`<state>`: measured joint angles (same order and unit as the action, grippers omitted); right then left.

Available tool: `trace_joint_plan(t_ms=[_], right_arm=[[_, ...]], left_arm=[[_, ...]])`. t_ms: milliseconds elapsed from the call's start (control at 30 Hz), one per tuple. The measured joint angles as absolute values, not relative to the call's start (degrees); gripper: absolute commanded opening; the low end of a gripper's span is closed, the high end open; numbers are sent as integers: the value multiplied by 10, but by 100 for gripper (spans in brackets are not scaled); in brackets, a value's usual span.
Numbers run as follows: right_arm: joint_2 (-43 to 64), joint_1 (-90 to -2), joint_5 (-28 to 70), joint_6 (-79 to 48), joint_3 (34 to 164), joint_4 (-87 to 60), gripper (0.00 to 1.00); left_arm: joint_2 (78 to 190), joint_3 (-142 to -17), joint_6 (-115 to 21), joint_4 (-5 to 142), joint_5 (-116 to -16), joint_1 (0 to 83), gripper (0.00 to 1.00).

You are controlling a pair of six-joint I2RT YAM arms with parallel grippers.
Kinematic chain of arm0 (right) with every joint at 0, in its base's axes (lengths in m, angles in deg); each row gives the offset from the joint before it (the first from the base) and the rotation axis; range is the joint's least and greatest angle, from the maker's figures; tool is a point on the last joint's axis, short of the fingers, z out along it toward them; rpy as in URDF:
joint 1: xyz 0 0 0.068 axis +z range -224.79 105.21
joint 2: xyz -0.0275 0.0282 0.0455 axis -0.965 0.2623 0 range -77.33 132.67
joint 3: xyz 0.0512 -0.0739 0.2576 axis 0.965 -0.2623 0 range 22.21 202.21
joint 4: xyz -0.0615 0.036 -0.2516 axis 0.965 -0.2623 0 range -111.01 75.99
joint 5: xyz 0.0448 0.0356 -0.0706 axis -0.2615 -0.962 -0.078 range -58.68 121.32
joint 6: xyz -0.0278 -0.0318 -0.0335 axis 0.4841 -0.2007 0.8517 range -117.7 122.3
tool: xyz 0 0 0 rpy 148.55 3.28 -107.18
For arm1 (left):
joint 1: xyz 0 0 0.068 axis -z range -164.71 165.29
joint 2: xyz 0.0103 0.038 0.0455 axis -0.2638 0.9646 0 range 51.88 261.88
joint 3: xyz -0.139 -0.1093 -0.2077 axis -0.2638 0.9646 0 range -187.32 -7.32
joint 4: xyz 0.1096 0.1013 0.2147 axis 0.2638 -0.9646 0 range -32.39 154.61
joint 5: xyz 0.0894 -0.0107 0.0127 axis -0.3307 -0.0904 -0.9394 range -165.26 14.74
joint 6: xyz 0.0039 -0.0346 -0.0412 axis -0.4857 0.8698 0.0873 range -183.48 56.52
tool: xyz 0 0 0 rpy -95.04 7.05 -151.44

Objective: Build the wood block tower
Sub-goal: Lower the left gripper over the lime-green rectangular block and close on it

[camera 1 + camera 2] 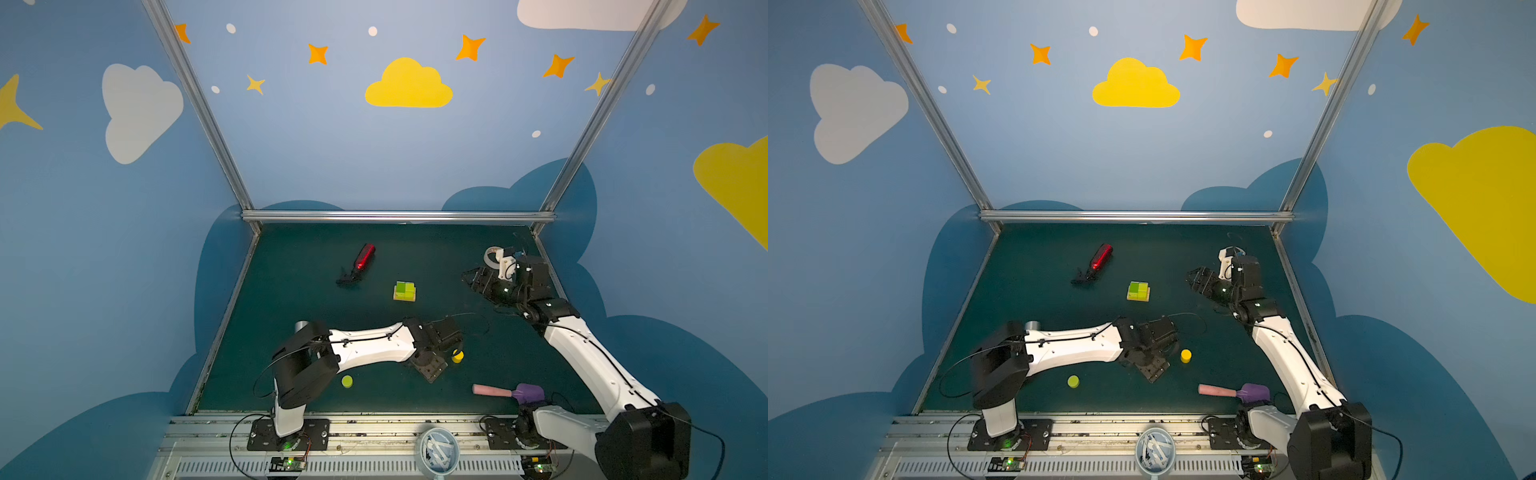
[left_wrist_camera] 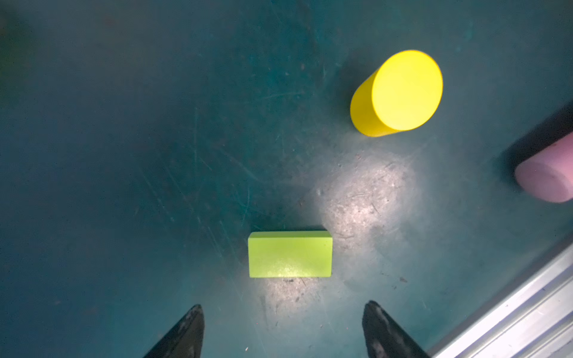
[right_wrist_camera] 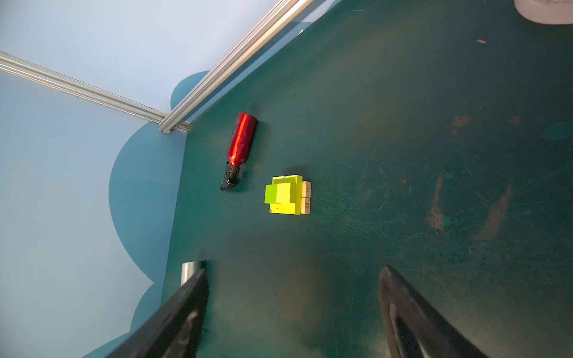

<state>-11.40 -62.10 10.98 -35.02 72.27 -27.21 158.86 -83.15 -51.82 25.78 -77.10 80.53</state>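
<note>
Stacking partway: tower (image 1: pixel 404 291) mid-table (image 1: pixel 291 307), three layers up, no cylinder on top. Remaining loose: lime-green bar (image 2: pixel 290 254), yellow cylinder (image 2: pixel 400 93), lime cylinder (image 1: pixel 347 381). Left gripper (image 2: pixel 283 313) jaws apart, empty, over bar. Right gripper (image 3: pixel 293 272) jaws apart, empty, clear of tower. Bowl (image 1: pixel 439 430) on front rail (image 1: pixel 374 428): white bits, unclear.

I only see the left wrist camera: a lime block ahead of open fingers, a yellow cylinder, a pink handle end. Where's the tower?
Observer: The tower stands mid-table, farther from the camera than your left gripper in both top views.
Operator: How far along is it?
Observer: The right wrist view shows two cubes on lime bars over tan bars, with no cylinder on top.
Operator: Where's the other cylinder?
Observer: The lime cylinder sits alone, left of your gripper and nearer the camera in both top views.
</note>
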Motion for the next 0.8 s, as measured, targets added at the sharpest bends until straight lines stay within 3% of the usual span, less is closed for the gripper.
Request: trace_joint_plan(t_ms=[800], right_arm=[[-114,-633,94,-350,716,-267,84]], left_arm=[[1646,-861,-588,265,-681,766,78]])
